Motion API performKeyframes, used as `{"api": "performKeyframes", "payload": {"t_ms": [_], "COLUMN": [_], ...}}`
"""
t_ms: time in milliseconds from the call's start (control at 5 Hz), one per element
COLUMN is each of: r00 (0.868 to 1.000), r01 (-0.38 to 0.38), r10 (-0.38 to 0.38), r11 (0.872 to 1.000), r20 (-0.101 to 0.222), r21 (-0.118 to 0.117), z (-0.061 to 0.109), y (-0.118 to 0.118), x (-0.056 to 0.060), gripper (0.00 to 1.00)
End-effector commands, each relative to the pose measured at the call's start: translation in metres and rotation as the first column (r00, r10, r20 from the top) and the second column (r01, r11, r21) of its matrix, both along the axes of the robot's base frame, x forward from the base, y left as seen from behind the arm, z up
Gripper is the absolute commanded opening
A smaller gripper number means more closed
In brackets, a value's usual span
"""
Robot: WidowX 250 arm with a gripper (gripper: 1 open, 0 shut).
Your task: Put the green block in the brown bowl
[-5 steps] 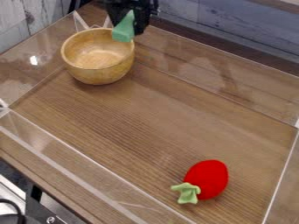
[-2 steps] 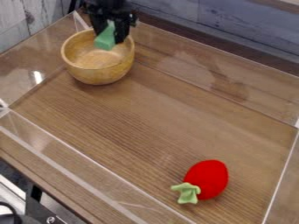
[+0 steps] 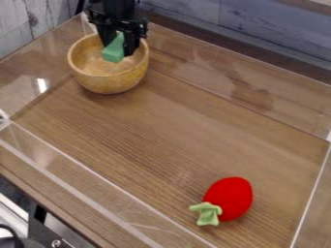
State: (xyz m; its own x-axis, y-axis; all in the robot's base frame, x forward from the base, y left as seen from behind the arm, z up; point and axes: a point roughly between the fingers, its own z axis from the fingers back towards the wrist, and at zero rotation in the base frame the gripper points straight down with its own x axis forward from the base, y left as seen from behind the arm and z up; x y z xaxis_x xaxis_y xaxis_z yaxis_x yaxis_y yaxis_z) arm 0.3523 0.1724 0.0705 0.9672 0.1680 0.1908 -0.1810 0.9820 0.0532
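Black claw (image 3: 115, 41) clamps the mint-green rectangular block (image 3: 114, 48), long axis near upright, lower end inside the round tan wooden bowl (image 3: 91, 77).

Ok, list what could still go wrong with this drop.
1. The end effector holds the green block tilted over the brown bowl; released like this, it might tip against the rim and fall outside.
2. The end effector hangs close to the bowl's far rim; going lower could nudge the bowl.
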Motion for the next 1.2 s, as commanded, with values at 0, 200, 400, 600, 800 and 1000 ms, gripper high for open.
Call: {"api": "performKeyframes", "payload": {"t_ms": [0, 200, 400, 600, 800, 1000], "r00": [0.999, 0.999, 0.999, 0.999, 0.999, 0.999], "r01": [-0.008, -0.010, -0.012, -0.015, -0.016, -0.018], "r10": [0.007, 0.010, 0.012, 0.014, 0.016, 0.018], "r11": [1.000, 1.000, 1.000, 1.000, 1.000, 1.000], "r20": [0.045, 0.043, 0.040, 0.038, 0.035, 0.033], "r21": [0.023, 0.018, 0.015, 0.011, 0.009, 0.006], "z": [0.0152, 0.0137, 0.0118, 0.0106, 0.0091, 0.0076], "y": [0.0063, 0.0061, 0.0060, 0.0056, 0.0055, 0.0053], "x": [0.0051, 0.0054, 0.0059, 0.0061, 0.0064, 0.0066], "gripper": [0.00, 0.00, 0.00, 0.00, 0.00, 0.00]}}
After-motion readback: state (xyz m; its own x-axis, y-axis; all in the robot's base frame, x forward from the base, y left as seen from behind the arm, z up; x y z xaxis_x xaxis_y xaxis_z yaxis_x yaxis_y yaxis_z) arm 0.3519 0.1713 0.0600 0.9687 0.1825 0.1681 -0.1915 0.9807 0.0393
